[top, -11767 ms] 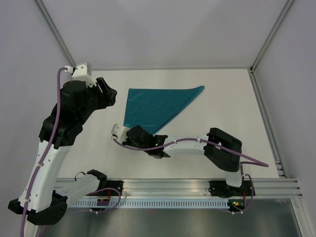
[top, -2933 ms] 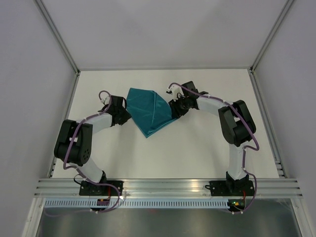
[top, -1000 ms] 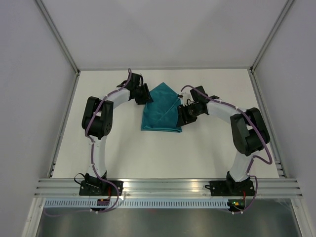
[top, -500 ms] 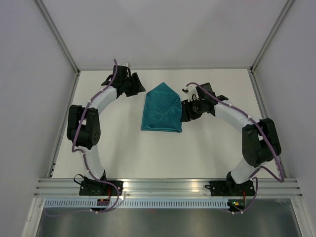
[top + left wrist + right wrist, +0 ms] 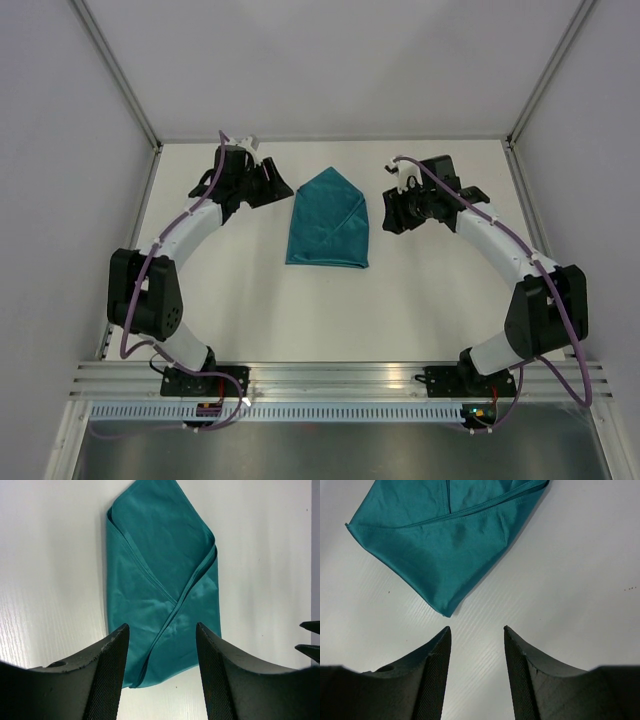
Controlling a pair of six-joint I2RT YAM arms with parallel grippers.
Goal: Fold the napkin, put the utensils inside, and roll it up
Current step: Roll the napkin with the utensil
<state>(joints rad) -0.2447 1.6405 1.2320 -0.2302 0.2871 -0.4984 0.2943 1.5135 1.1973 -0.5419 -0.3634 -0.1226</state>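
And here's the dark teal napkin [image 5: 327, 222], lying flat on the white table [image 5: 210, 300] in the far half of the workspace, right between the two arms. It's folded into a neat pocket shape: the point faces the back wall, the straight edge faces the arm bases, and two flaps cross over one another down the front, their thin hems showing as diagonal lines. The left gripper [image 5: 278, 187] sits off the napkin's far-left side, close by but clear of the cloth, with its jaws spread wide and nothing between them. From the left wrist camera, the two dark ribbed fingers [image 5: 111, 670] frame the folded cloth ahead of them without touching it. Over on the other side, the right gripper [image 5: 390, 212] sits just off the napkin's right edge, also apart from the fabric. Its jaws are parted to a moderate gap and they're empty. The right wrist camera shows only bare tabletop between its fingers, with one corner of the napkin pointing toward the gap and stopping short of the fingertips. So both arms flank the cloth, and neither one has a hold of it.
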